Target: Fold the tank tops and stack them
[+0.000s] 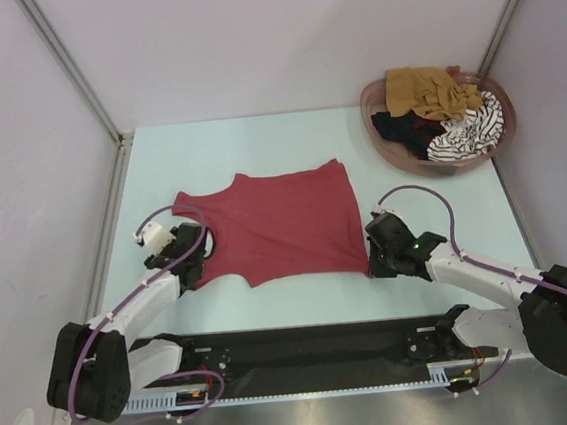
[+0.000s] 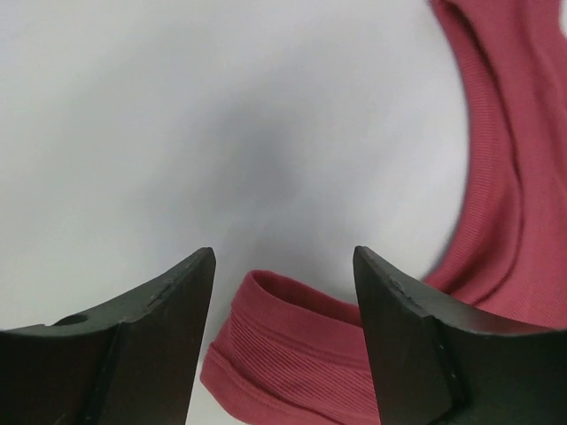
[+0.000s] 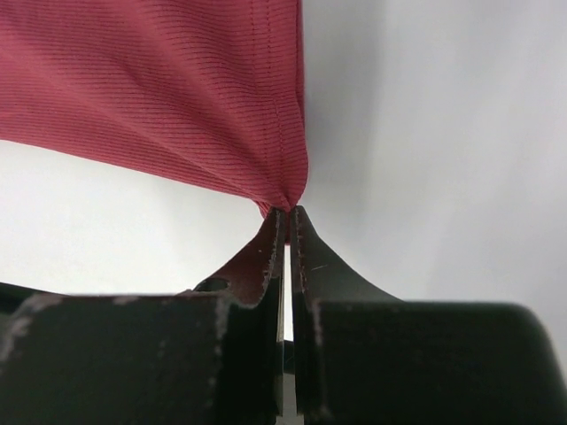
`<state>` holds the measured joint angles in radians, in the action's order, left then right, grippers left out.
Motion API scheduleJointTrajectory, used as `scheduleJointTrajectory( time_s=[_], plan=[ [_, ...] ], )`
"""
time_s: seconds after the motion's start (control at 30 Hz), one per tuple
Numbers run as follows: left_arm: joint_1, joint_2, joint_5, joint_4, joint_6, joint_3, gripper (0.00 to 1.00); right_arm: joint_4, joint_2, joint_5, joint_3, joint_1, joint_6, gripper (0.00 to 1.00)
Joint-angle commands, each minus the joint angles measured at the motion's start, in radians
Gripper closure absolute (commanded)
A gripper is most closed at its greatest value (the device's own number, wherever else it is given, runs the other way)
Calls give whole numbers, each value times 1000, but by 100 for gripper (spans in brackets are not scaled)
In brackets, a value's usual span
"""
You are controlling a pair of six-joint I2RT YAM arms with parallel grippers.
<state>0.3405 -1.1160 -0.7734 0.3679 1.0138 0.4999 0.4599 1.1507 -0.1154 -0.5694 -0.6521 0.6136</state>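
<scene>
A dark red tank top lies spread flat on the table, shoulder straps to the left, hem to the right. My left gripper is open at the near strap. In the left wrist view that strap lies loose between the fingers of the left gripper, untouched by either. My right gripper sits at the hem's near corner. In the right wrist view the right gripper is shut on that corner of the red top, which bunches at the tips. Mustard, black and striped tank tops fill the basket.
The pinkish-brown oval basket stands at the back right of the pale table. Grey walls with metal posts close in the left, back and right sides. The arms' black base rail runs along the near edge.
</scene>
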Motion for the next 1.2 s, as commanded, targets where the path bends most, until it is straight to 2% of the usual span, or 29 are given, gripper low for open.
scheduleJointTrajectory(
  time_s=[0.0,0.13,0.27,0.47,0.53,0.57,0.67,0.7,0.8,0.87,1.03,1.13,1.17],
  plan=[
    [-73,-36,115,-9,-1,23,31,10,-25,20,9,5,-17,100],
    [-69,19,128,2,5,3,32,-3,-28,33,19,6,-18,100],
    [-75,145,128,-32,-21,-64,20,-21,-28,48,29,8,-18,100],
    [-155,202,201,135,9,-43,19,-23,-49,53,34,11,-21,100],
    [-173,234,230,167,-7,-41,27,-24,-51,59,37,11,-25,100],
    [-204,248,246,170,-14,-52,38,-24,-54,60,37,11,-25,100],
    [-285,300,367,126,-55,-98,57,-29,-55,63,39,11,-28,100],
    [-302,314,423,97,-66,-112,60,-29,-57,65,39,12,-28,100],
    [-334,306,486,54,-78,-139,57,-30,-57,68,39,14,-31,100],
    [-336,285,517,33,-89,-142,48,-32,-59,72,39,14,-32,100],
    [-367,156,608,-41,-106,-141,50,-37,-59,77,40,14,-35,100],
    [-367,82,654,-113,-106,-152,59,-40,-59,80,40,16,-37,100],
    [-368,65,664,-136,-107,-150,72,-38,-59,82,40,16,-37,100]
  ],
)
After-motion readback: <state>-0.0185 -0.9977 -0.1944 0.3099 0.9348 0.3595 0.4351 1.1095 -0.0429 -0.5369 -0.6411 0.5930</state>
